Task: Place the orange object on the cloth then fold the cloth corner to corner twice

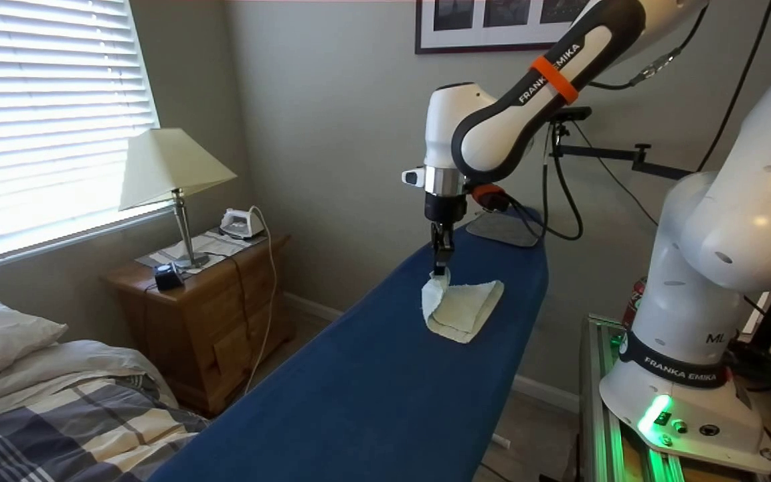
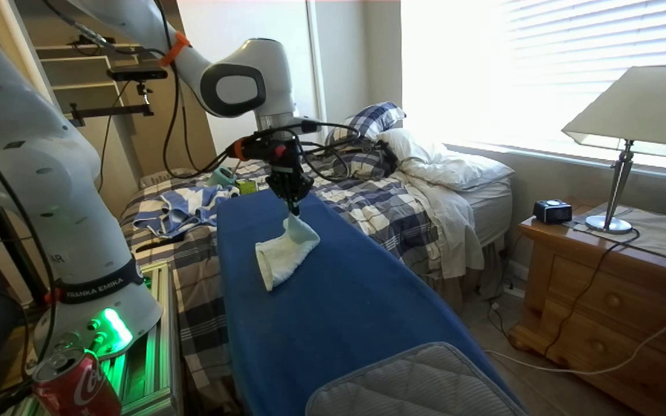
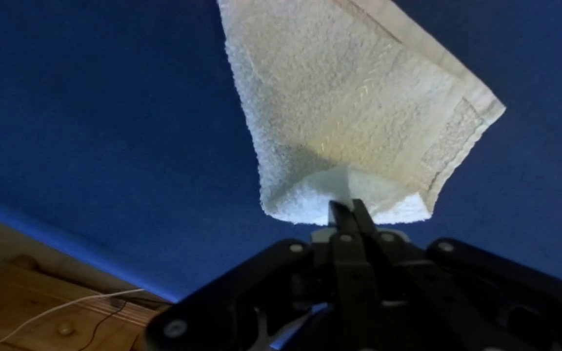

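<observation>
Lamp (image 1: pixel 173 173), white iron (image 1: pixel 241 223) on wooden nightstand (image 1: pixel 195 341); pillow (image 2: pixel 457 169) on bed (image 2: pixel 498 199).

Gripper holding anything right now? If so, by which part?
The white cloth, pinched in the gripper by a raised end; the rest slopes down to the blue ironing board. Corner or edge: can't tell.

Bright window blinds (image 1: pixel 44 114); lamp (image 1: pixel 173 167) on wooden nightstand (image 1: pixel 171 335); grey wall (image 1: pixel 332 134)
</observation>
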{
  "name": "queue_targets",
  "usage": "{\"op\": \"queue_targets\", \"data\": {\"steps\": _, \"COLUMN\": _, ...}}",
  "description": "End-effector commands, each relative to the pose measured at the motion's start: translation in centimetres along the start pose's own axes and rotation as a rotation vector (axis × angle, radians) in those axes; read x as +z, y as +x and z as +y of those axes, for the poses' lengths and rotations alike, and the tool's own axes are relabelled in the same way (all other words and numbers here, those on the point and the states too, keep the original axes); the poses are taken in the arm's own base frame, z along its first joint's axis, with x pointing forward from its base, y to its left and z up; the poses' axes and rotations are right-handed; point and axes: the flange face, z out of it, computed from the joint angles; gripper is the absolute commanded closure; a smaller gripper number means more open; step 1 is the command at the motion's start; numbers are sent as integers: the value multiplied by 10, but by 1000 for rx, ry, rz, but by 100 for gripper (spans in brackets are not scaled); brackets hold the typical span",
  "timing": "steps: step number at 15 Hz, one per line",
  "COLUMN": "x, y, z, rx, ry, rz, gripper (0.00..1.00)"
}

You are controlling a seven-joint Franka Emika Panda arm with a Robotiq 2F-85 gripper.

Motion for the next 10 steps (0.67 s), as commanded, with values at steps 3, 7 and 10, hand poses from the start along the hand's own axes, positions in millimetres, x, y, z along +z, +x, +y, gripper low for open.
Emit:
{"op": "queue_targets", "data": {"steps": 3, "x": -11, "y": -24, "z": 16, "rx": 25, "ry": -30, "rz": -17, "gripper": 99}}
{"op": "queue_targets", "data": {"steps": 7, "x": -12, "y": -31, "z": 26, "rx": 38, "ry": -24, "rz": -18, "gripper": 99}}
{"op": "queue_targets", "data": {"steps": 10, "x": -7, "y": -37, "z": 27, "rx": 56, "ry": 4, "rz": -39, "gripper": 99}}
